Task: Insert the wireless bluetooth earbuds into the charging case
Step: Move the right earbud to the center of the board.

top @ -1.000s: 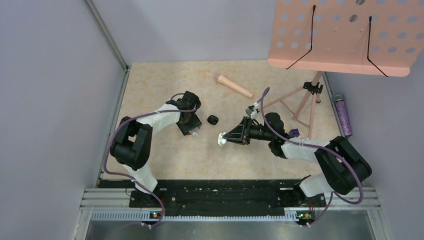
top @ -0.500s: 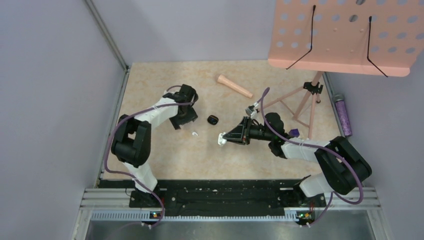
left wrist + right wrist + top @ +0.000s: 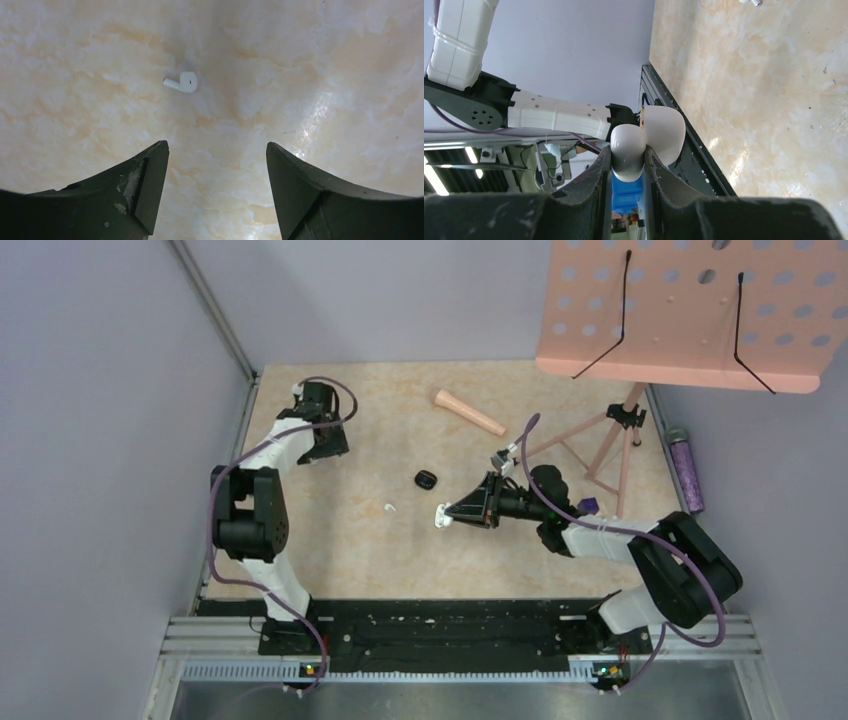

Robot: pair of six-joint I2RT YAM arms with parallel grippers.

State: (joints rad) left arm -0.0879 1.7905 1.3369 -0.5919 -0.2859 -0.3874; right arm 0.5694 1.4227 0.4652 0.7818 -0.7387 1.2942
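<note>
Tabletop (image 3: 340, 550) in pale marbled beige fills the booth, with a pink music stand (image 3: 690, 310) hanging over its far right corner. The left arm (image 3: 280, 440) folds up from its base and stretches to the far left part of the surface, wrist tipped downward. The right arm (image 3: 680, 570) lies low and long, reaching leftward toward the middle. From overhead the left gripper (image 3: 216, 145) is only a dark block, but its own wrist camera shows the two dark fingers spread wide with nothing between them, hanging over bare surface. The right gripper (image 3: 447, 515) points left, fingers pressed in on the white charging case (image 3: 644, 142). From above, the case is just a white blob at the fingertips. The right wrist camera shows it pinched by its rounded body, with a second rounded white part, seemingly the lid, standing out beside it. A pink cone (image 3: 470, 412) lies near the far edge, and a small black object (image 3: 427, 479) sits near the centre. One earbud (image 3: 389, 507) lies loose on the surface, just left of the case and well apart from the left gripper. The left wrist view shows it on its side beyond the fingertips, stem pointing left.
</note>
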